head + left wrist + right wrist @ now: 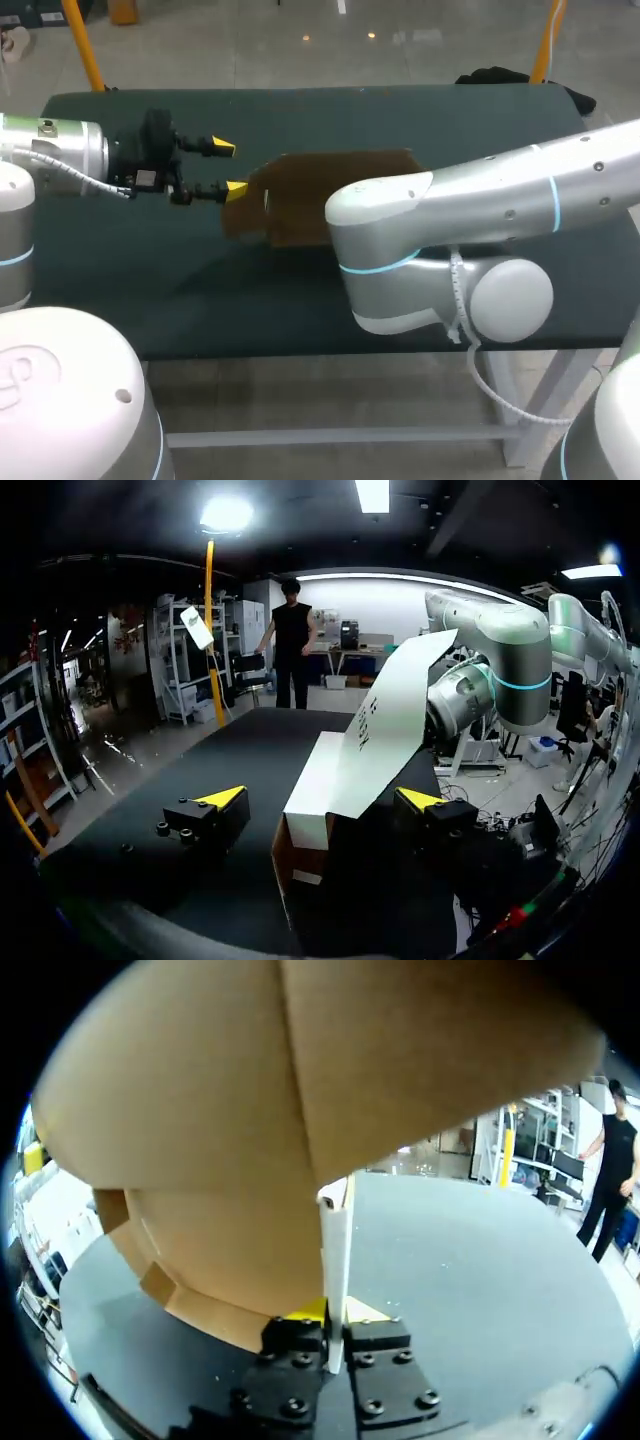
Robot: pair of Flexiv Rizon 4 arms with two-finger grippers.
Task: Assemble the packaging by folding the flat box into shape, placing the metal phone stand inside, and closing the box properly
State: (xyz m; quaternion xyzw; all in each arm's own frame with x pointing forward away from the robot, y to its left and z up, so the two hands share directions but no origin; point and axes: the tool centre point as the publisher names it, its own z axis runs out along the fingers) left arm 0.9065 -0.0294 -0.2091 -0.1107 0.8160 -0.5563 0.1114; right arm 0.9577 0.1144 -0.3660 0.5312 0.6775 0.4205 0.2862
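The brown cardboard box [300, 195] lies partly folded in the middle of the table, and my right arm [480, 190] reaches over it and hides its right part. My left gripper [228, 168] stands open at the box's left end. In the left wrist view the box [325, 780] sits between the yellow fingertips [222, 797] of my left gripper [320, 800], and a pale flap [395, 715] rises from it. My right gripper [335, 1322] is shut on the thin edge of a cardboard panel [335, 1245]. The box's brown walls [300, 1080] fill the space ahead of it.
The dark green table [150, 290] has free surface in front of the box and to its left. A black object [500, 75] lies at the far right edge. My right arm's elbow [400, 260] hangs over the table's front middle.
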